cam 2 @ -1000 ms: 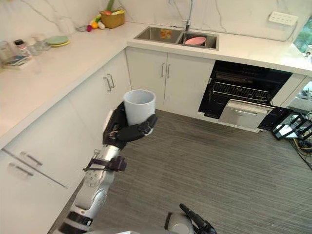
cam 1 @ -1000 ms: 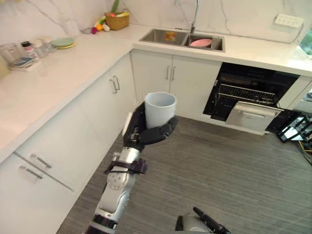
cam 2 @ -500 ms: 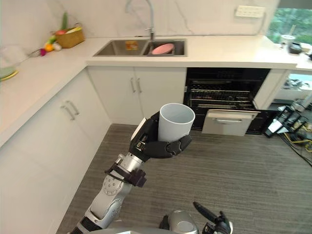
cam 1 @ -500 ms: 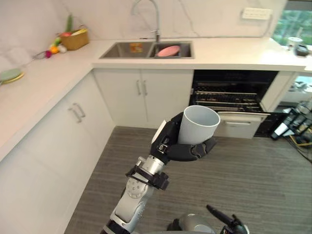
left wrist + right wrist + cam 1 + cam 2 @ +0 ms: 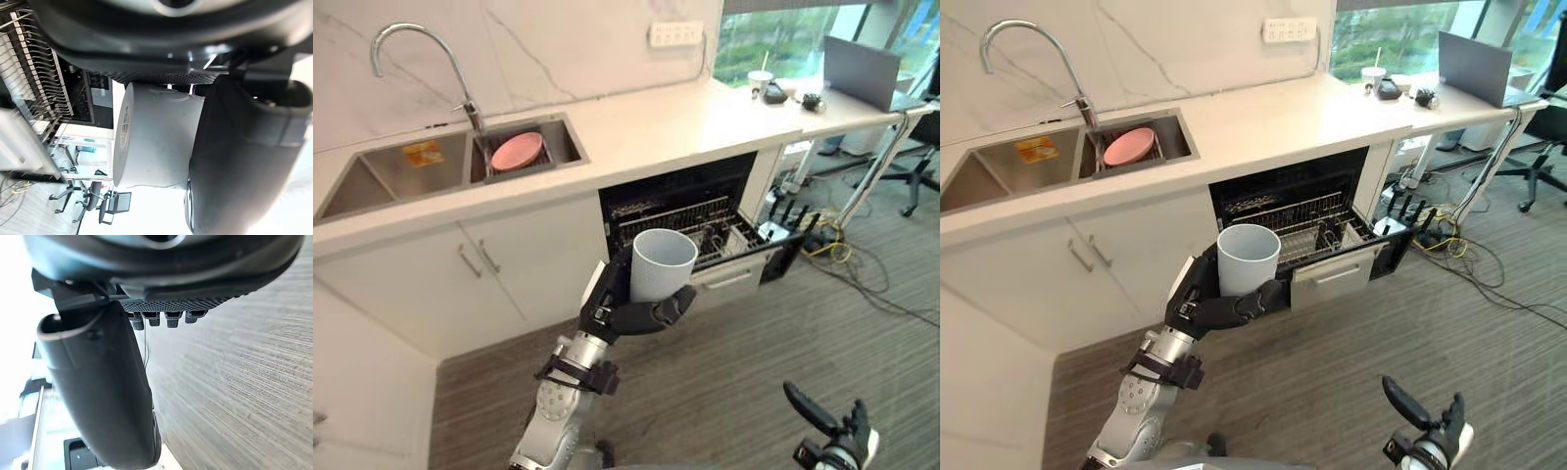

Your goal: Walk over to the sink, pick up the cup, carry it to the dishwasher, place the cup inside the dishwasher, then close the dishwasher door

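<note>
Right now the left hand (image 5: 625, 315) is raised in mid-scene, its fingers wrapped round a pale grey cup (image 5: 657, 273) that stands upright, mouth up. The left wrist view shows the cup's wall clasped between thumb and fingers. The cup hangs in the air in front of the open dishwasher (image 5: 674, 194), overlapping the left part of its pulled-out wire rack (image 5: 722, 238). Whether it is over the rack or short of it cannot be told.

Below the rack sits a white front panel (image 5: 1332, 274) with a handle. To the left, white cabinet doors (image 5: 504, 264) run under a double sink (image 5: 370, 182). A pink plate (image 5: 517, 150) lies in the right basin and a curved faucet (image 5: 470, 106) rises behind it. The white desk (image 5: 675, 113) carries on to the right, where a laptop (image 5: 862, 69) stands at its far end.

Right of the dishwasher a tangle of cables (image 5: 818, 240) lies on the floor, just beside the rack's right end.

The near floor (image 5: 734, 352), grey and striped, lies open between the robot and the dishwasher front. The right hand (image 5: 822, 428) hangs low at the near right over it, fingers spread loose and holding nothing.
</note>
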{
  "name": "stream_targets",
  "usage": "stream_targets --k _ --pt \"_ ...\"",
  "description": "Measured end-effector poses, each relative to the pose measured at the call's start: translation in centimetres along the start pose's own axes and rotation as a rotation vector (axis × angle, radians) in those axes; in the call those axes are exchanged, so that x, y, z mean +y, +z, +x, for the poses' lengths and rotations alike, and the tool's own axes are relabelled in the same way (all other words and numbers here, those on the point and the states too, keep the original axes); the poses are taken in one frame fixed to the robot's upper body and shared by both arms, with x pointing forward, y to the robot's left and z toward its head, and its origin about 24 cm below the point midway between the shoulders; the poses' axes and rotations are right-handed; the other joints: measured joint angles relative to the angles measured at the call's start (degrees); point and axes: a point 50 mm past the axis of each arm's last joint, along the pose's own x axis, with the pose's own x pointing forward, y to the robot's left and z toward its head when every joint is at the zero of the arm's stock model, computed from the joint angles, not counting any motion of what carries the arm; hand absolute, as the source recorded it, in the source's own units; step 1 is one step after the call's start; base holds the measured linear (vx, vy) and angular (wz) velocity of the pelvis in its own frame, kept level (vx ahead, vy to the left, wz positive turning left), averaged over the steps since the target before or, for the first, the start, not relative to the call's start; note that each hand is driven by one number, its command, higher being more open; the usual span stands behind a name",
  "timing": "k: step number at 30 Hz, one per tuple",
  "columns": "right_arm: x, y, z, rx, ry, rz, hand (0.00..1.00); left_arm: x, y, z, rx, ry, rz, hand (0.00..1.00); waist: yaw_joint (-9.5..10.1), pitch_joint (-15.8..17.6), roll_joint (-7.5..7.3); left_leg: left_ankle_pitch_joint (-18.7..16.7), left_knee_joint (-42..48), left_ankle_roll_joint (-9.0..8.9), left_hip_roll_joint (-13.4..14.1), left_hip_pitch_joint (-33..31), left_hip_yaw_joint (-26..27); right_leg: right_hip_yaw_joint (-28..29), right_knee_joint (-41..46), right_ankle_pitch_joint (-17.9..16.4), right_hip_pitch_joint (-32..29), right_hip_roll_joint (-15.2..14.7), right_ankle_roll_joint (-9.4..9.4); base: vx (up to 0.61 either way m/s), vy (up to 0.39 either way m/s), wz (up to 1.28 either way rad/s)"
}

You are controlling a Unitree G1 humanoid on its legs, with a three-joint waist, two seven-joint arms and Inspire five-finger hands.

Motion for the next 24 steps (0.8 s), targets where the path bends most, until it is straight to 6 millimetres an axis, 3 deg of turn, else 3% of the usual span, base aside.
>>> stream_targets --k 1,2,3,4,6,7,8,9,14,15,16,18,20,22,24 --pt "0.4 0.1 -0.1 -0.01 0.027 -0.037 1.0 0.1 0.0 0.0 0.004 0.016 0.001 0.0 -0.29 -0.2 0.58 -0.4 -1.2 0.16 0.6 1.8 0.0 -1.2 0.7 -1.9 -1.1 -0.1 0.03 0.39 0.132 -0.3" --pt "1.2 0.5 -0.5 -0.043 0.086 -0.086 1.0 0.3 0.1 0.0 0.001 0.044 0.002 0.0 -0.65 -0.6 1.76 -0.6 -2.9 0.27 2.3 3.9 0.1 -2.9 -2.0 -4.9 -3.1 1.2 1.19 0.34 0.084 -0.2" --pt "2.4 1.6 -1.0 -0.104 0.157 -0.099 1.0 0.6 0.4 0.2 -0.015 0.062 0.009 0.0 -0.68 -0.9 2.44 -0.7 -4.2 0.25 4.1 4.8 0.2 -4.9 -8.3 -6.2 -5.4 2.8 2.6 0.3 0.063 -0.16" --pt "3.2 2.4 -1.3 -0.142 0.192 -0.092 1.0 0.8 0.7 0.3 -0.026 0.066 0.013 0.0 -0.64 -0.8 2.41 -0.8 -4.6 0.07 4.7 5.0 0.3 -6.0 -12.0 -6.3 -6.4 3.4 2.83 0.27 0.023 -0.13" --pt "5.1 6.1 -2.0 -0.303 0.274 -0.046 1.0 1.7 1.4 0.2 -0.054 0.098 0.034 0.0 0.22 -0.4 1.71 -2.6 -4.9 -1.61 6.4 5.7 1.3 -8.4 -27.1 -5.1 -9.5 4.5 2.95 0.23 -0.029 -0.23" --pt "5.3 6.9 -2.1 -0.343 0.282 -0.04 1.0 2.0 1.4 0.1 -0.053 0.111 0.039 0.0 0.47 -0.2 1.46 -3.1 -4.8 -1.97 6.6 6.2 1.7 -8.6 -30.2 -3.8 -9.8 4.5 2.91 0.22 -0.077 -0.31" --pt "5.7 8.1 -2.4 -0.4 0.3 -0.023 1.0 2.6 1.5 -0.2 -0.051 0.137 0.049 0.0 0.74 0.1 0.8 -4.4 -4.1 -2.74 6.4 7.1 2.4 -8.5 -34.7 -0.6 -9.8 4.2 2.86 0.23 -0.113 -0.31" --pt "6.1 9.6 -2.7 -0.483 0.327 -0.01 1.0 3.4 1.4 -0.7 -0.039 0.176 0.06 0.0 0.78 0.7 0.57 -7.8 -0.6 -3.98 6.7 8.1 2.6 -8.6 -35.2 5.6 -8.4 3.9 1.3 0.24 -0.131 -0.28" --pt "6.4 13.1 -2.3 -0.614 0.359 -0.033 1.0 3.2 1.6 -0.3 -0.059 0.193 0.08 0.0 1.04 1.2 4.76 -13.1 7.0 -5.39 11.1 5.8 2.5 -9.5 -35.5 2.9 -6.9 7.3 0.66 0.18 -0.082 -0.04" --pt "6.6 13.4 -2.4 -0.626 0.364 -0.026 1.0 3.1 1.6 -0.3 -0.059 0.196 0.078 0.0 1.0 1.4 5.02 -13.2 8.7 -5.46 11.1 5.4 2.6 -9.6 -35.5 1.7 -6.5 7.3 0.51 0.09 -0.006 0.14" --pt "7.0 14.0 -3.0 -0.653 0.386 -0.018 1.0 3.0 1.5 -0.3 -0.061 0.205 0.068 0.0 0.98 1.9 5.54 -12.9 18.2 -5.52 12.2 2.0 2.7 -10.1 -36.2 1.4 -4.6 7.2 0.63 0.09 -0.008 0.15" --pt "7.3 14.9 -3.7 -0.703 0.414 -0.019 1.0 2.9 1.5 -0.3 -0.064 0.214 0.06 0.0 1.28 2.4 6.93 -10.8 28.5 -6.6 14.3 -1.5 2.9 -10.6 -37.1 1.1 -1.9 7.4 0.46 0.11 0.017 0.12" --pt "7.8 15.7 -4.4 -0.749 0.459 -0.031 1.0 2.8 1.5 -0.5 -0.073 0.216 0.065 0.0 1.9 2.1 7.28 -10.1 31.9 -5.86 15.2 -2.6 4.7 -10.5 -38.9 1.3 -0.1 6.8 0.48 0.14 0.062 0.05" --pt "8.5 16.3 -4.9 -0.779 0.504 -0.03 1.0 2.6 1.7 -0.4 -0.101 0.216 0.067 0.0 1.97 2.2 7.14 -11.9 27.3 -4.03 15.8 -2.5 6.7 -10.4 -40.1 2.6 0.5 5.4 2.16 0.12 0.07 0.04" --pt "8.9 16.9 -5.0 -0.799 0.56 -0.048 1.0 2.2 1.8 -0.2 -0.118 0.212 0.076 0.0 1.85 2.1 7.25 -10.3 11.3 -4.54 15.5 -0.3 6.7 -9.9 -41.4 3.8 0.4 3.4 3.95 0.11 0.134 0.02"
